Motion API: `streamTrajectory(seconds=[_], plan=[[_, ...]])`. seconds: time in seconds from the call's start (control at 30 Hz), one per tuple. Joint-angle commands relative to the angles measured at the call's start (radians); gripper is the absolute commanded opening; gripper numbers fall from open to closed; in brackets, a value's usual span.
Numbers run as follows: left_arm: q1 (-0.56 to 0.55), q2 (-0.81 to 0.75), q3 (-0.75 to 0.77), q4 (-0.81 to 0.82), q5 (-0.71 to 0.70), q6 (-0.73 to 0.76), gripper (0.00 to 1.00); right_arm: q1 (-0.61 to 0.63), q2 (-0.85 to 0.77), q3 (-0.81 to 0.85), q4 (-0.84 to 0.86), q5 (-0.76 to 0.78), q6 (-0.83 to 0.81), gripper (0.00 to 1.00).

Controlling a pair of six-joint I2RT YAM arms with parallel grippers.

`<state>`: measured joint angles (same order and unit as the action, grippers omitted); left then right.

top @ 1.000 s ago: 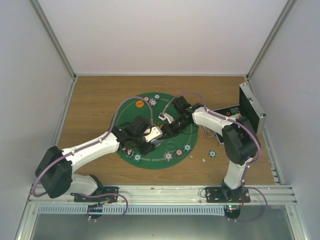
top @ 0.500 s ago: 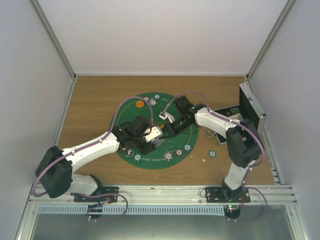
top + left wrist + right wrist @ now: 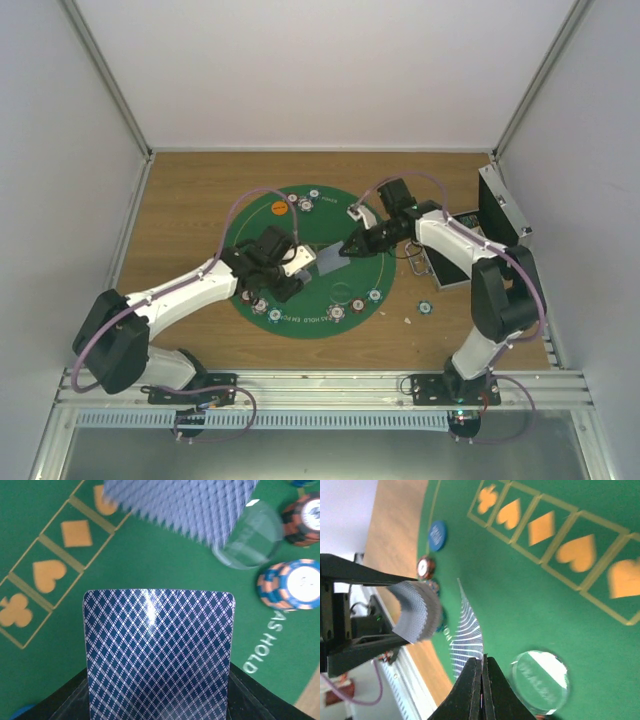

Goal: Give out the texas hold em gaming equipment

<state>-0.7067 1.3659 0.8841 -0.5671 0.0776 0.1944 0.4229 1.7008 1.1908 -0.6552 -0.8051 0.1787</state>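
Note:
My left gripper (image 3: pixel 296 259) (image 3: pixel 159 696) is shut on a deck of blue-patterned playing cards (image 3: pixel 157 655), held above the green mat (image 3: pixel 300 225). In the right wrist view the deck (image 3: pixel 417 612) bows between the left fingers. My right gripper (image 3: pixel 350 245) (image 3: pixel 482 662) is shut on the edge of a single card (image 3: pixel 467 630) (image 3: pixel 185 505) (image 3: pixel 330 258), drawn off just right of the deck. Chip stacks (image 3: pixel 295 585) (image 3: pixel 305 520) sit by the mat's near rim. An orange disc (image 3: pixel 278 209) lies at the mat's far left, and a blue disc (image 3: pixel 436 535) lies near its edge.
A clear round disc (image 3: pixel 250 535) (image 3: pixel 540 680) lies on the mat under the single card. More chips (image 3: pixel 337 313) (image 3: pixel 313 194) ring the mat's rim, and one chip (image 3: pixel 424 306) lies on the wood to its right. The open silver case (image 3: pixel 500 215) stands at the right edge.
My right gripper has shut on a card and pulled it right, away from the deck. The left gripper has shifted a little left with the deck still in it.

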Motion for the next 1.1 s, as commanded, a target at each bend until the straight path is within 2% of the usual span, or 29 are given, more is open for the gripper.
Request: streamTrajectory(seconds=[0.0, 0.2, 0.5, 0.7, 1.07], plan=[[0.069, 0.023, 0.013, 0.013, -0.060, 0.014, 0.56, -0.056, -0.020, 0.002, 0.069, 0.105, 0.095, 0.01], [0.168, 0.023, 0.049, 0.005, -0.069, 0.001, 0.56, -0.024, 0.086, 0.082, 0.203, 0.124, 0.263, 0.00], [0.206, 0.068, 0.115, -0.045, -0.110, -0.061, 0.56, 0.101, 0.327, 0.278, 0.396, 0.177, 0.535, 0.01], [0.223, 0.045, 0.130, -0.065, -0.122, -0.104, 0.56, 0.187, 0.508, 0.452, 0.394, 0.171, 0.584, 0.01], [0.228, 0.010, 0.127, -0.079, -0.147, -0.157, 0.56, 0.289, 0.698, 0.585, 0.454, 0.146, 0.700, 0.01]])
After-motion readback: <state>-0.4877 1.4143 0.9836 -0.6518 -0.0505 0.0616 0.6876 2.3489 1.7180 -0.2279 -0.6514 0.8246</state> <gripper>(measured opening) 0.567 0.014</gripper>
